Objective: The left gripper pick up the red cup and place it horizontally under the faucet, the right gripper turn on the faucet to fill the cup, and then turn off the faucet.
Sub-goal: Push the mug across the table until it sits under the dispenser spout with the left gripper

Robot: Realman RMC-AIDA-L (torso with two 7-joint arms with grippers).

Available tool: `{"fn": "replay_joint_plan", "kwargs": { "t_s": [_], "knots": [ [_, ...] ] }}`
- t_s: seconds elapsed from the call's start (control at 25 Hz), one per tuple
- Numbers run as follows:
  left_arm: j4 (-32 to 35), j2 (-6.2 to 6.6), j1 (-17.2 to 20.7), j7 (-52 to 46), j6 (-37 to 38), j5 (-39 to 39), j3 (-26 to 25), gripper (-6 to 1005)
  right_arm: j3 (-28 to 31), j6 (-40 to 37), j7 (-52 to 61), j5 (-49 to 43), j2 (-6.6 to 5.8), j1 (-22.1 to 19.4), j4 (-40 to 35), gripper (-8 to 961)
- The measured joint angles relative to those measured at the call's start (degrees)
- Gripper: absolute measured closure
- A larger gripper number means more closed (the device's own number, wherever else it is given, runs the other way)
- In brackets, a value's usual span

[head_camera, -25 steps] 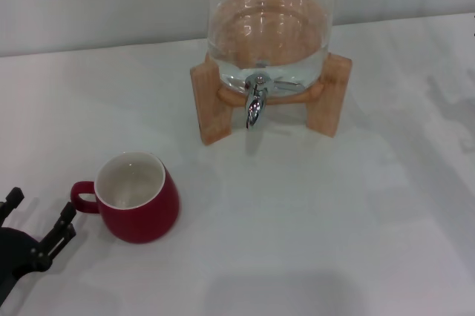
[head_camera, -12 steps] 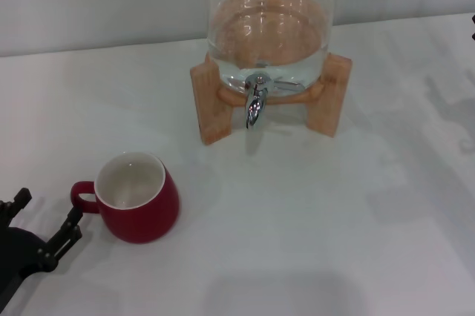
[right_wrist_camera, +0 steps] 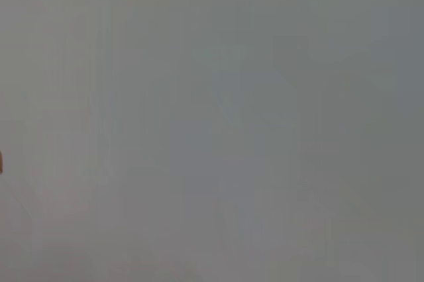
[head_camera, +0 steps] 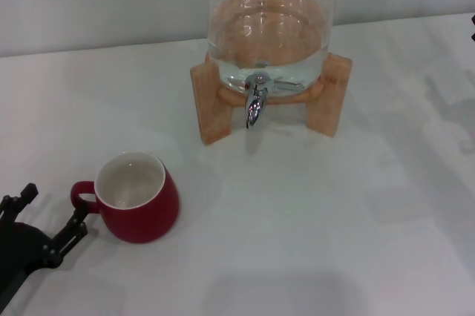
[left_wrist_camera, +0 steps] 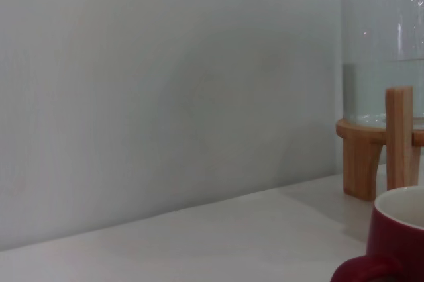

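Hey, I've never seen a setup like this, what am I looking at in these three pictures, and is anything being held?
This is a two-armed robot at a white table. The big picture is taken from a camera on its head, looking down at the work. The other two come from cameras on its wrists.

On the table stands a glass water jar on a wooden stand, with a small chrome faucet at its front. Nearer the robot sits a red cup, upright and empty, its handle pointing toward the robot's left.

The black fingers at the lower left corner are the left end effector, open and just beside the cup's handle, holding nothing. The left wrist camera shows the cup and stand from low down. The right wrist camera shows only blank grey, and the right end effector is out of sight.
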Motion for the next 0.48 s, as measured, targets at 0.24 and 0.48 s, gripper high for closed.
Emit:
{"fn": "replay_joint_plan", "kwargs": {
  "t_s": [0.24,0.48],
  "knots": [
    [0.0,0.05,-0.4,0.0,0.9,0.2,0.0,121,0.0,0.1,0.0,0.0,0.0,0.0,0.0,112],
    [-0.1,0.2,-0.6,0.1,1.5,0.3,-0.1,121,0.0,0.2,0.0,0.0,0.0,0.0,0.0,112]
  ]
}}
